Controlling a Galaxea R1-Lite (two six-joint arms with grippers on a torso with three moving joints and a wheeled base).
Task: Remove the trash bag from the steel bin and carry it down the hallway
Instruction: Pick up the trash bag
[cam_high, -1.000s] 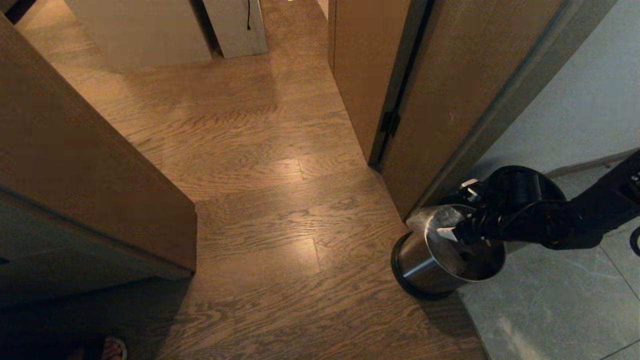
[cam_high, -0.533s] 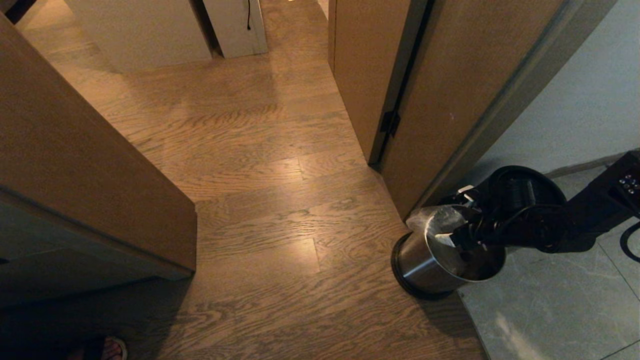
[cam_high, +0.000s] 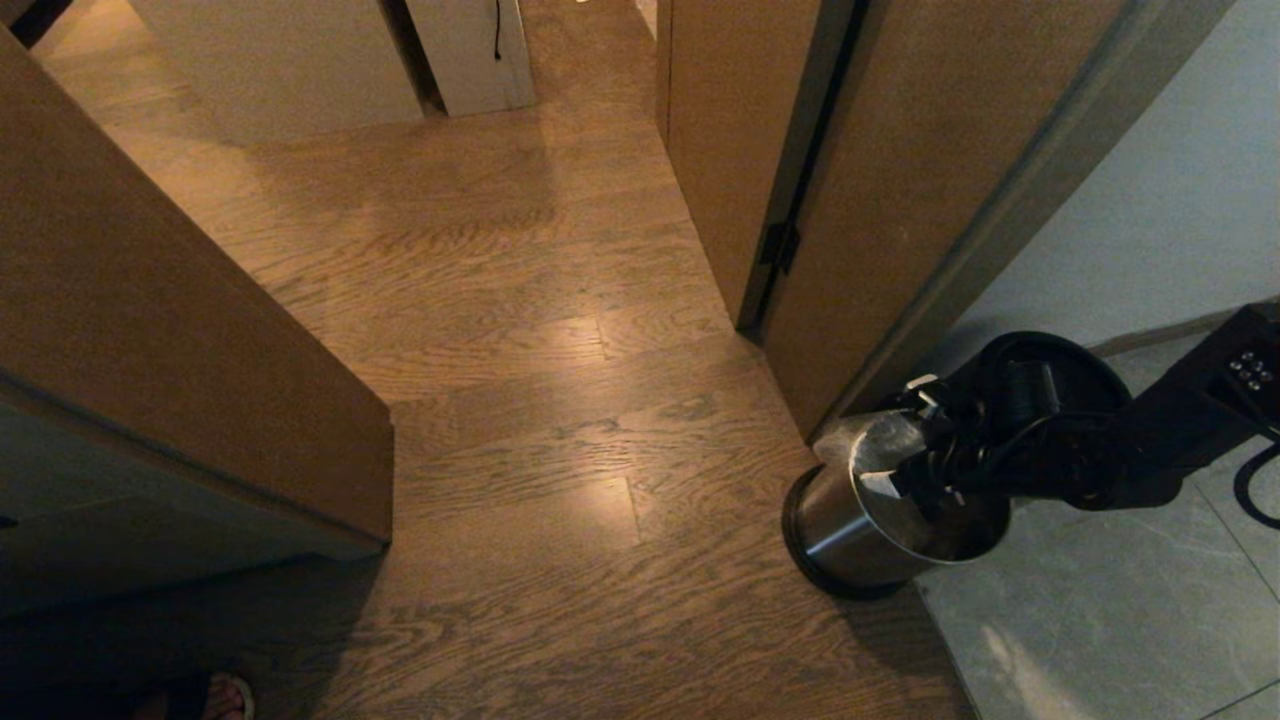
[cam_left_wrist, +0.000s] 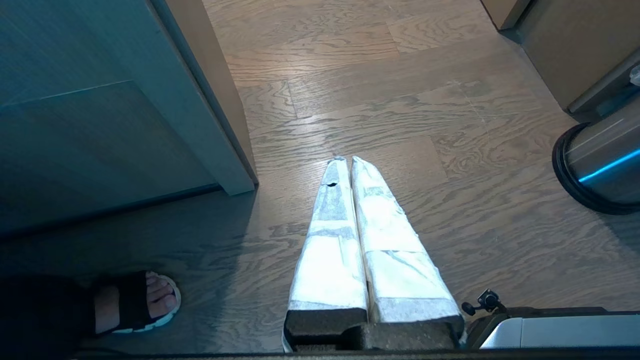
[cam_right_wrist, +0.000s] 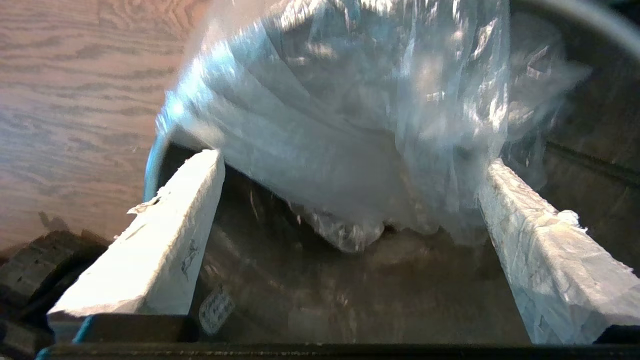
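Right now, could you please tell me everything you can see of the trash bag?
The trash bag is thin, crinkled, translucent whitish plastic that catches the light. It sits in the steel bin, bunched against the far inner wall, with its top rising past the rim. The right gripper hangs inside the bin with its fingers spread wide to either side of the bag's lower folds, not closed on it. Any contents cannot be made out.

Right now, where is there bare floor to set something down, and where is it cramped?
The widest free patch is the wood floor between the wall panel on the left and the door. Grey tiles behind the steel bin are also bare. It is crowded at the bin's mouth, where the open right claw meets the trash bag.
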